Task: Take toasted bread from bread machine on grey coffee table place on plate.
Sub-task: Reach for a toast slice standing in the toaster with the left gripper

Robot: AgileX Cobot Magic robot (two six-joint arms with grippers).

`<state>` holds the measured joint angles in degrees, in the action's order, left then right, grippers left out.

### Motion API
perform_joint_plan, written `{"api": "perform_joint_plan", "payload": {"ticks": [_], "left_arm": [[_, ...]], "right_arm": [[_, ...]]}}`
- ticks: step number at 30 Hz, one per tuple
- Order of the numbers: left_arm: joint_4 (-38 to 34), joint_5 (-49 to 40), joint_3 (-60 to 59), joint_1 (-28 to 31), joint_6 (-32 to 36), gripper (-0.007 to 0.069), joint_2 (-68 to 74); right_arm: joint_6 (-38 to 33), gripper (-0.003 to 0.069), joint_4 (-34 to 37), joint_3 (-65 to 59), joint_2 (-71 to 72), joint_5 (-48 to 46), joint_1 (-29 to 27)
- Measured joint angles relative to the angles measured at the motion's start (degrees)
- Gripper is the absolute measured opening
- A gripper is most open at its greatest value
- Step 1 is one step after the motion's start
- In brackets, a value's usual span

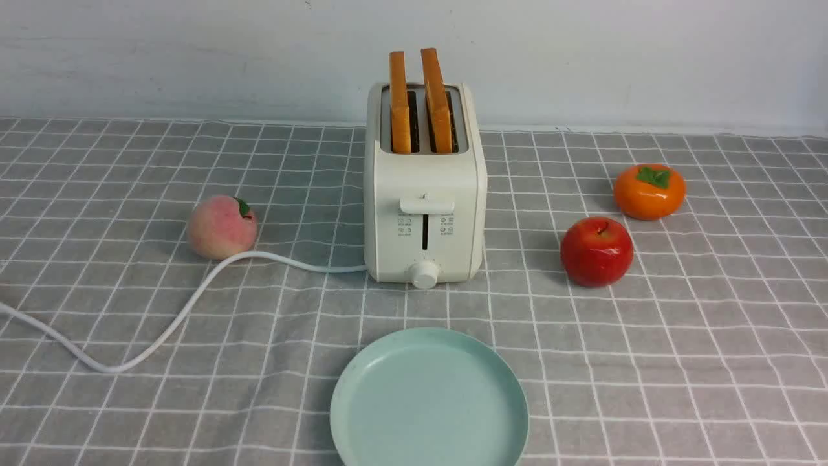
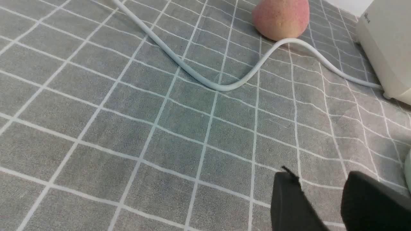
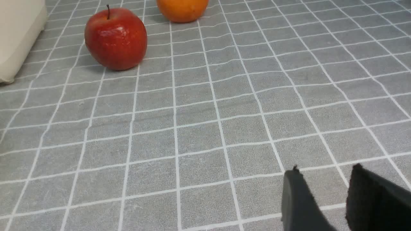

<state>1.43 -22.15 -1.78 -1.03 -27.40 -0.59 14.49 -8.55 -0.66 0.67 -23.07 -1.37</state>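
Observation:
The cream-white bread machine (image 1: 424,188) stands mid-table on the grey coffee table (image 1: 711,336). Two slices of toasted bread stand upright in its slots, the left slice (image 1: 400,103) and the right slice (image 1: 436,100). The mint-green plate (image 1: 429,400) lies empty in front of it. Neither arm shows in the front view. My left gripper (image 2: 321,179) is open and empty above the cloth, with the toaster's side (image 2: 385,48) and a sliver of the plate's rim (image 2: 408,170) in its view. My right gripper (image 3: 322,173) is open and empty above the cloth.
A peach (image 1: 221,226) lies left of the toaster, touching its white cord (image 1: 162,330), which runs off the left edge. A red apple (image 1: 596,251) and an orange persimmon (image 1: 649,191) lie to the right. A white wall stands behind.

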Motion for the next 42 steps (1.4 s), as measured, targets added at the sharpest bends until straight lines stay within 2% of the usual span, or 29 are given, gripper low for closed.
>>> {"api": "perform_joint_plan", "payload": {"ticks": [23,29,34,42], "left_arm": [[0.32,2.27,0.00,0.00,-0.05,0.0240,0.00],[-5.62,7.51,0.00,0.00,-0.18,0.0240,0.00],[-14.46,13.70,0.00,0.00,-0.22,0.0241,0.00],[-17.79,17.34,0.00,0.00,-0.22,0.0241,0.00]], "right_arm": [[-0.06,0.0240,0.00,0.00,0.00,0.00,0.00],[-0.06,0.0240,0.00,0.00,0.00,0.00,0.00],[-0.06,0.0240,0.00,0.00,0.00,0.00,0.00],[-0.06,0.0240,0.00,0.00,0.00,0.00,0.00]]}}
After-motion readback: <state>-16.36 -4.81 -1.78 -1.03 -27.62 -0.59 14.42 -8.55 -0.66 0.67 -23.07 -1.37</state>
